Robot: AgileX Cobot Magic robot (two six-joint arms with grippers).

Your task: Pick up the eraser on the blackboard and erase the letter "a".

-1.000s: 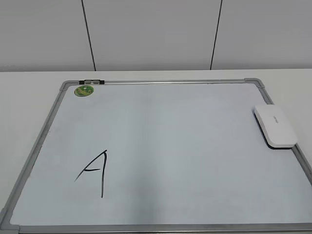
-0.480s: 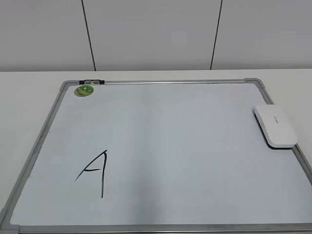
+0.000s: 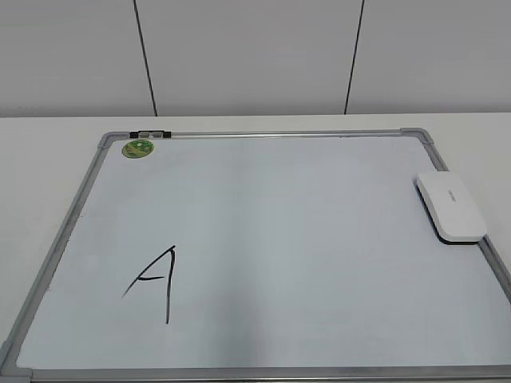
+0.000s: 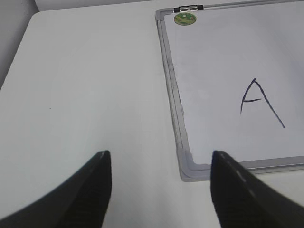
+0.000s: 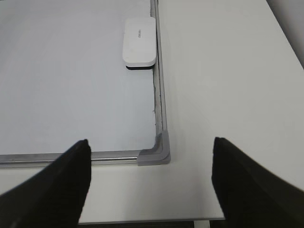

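The white eraser [image 3: 450, 206] lies flat on the blackboard [image 3: 263, 134], against its right frame edge. It also shows in the right wrist view [image 5: 139, 42], far ahead of my right gripper [image 5: 151, 140], which is open and empty over the board's near right corner. My left gripper [image 4: 160, 154] is open and empty over the table by the board's near left corner [image 4: 189, 166]. An angular capital "A" [image 3: 156, 279] in black marker sits at the board's lower left, also in the left wrist view [image 4: 259, 102]. No small lowercase "a" shows in any view. Neither gripper appears in the exterior view.
A round green magnet [image 3: 137, 148] sits at the board's far left corner, next to a small black clip [image 3: 150, 133] on the top frame. The board lies on a white table [image 4: 85, 85]; the table's front edge [image 5: 152, 221] is just below my right gripper.
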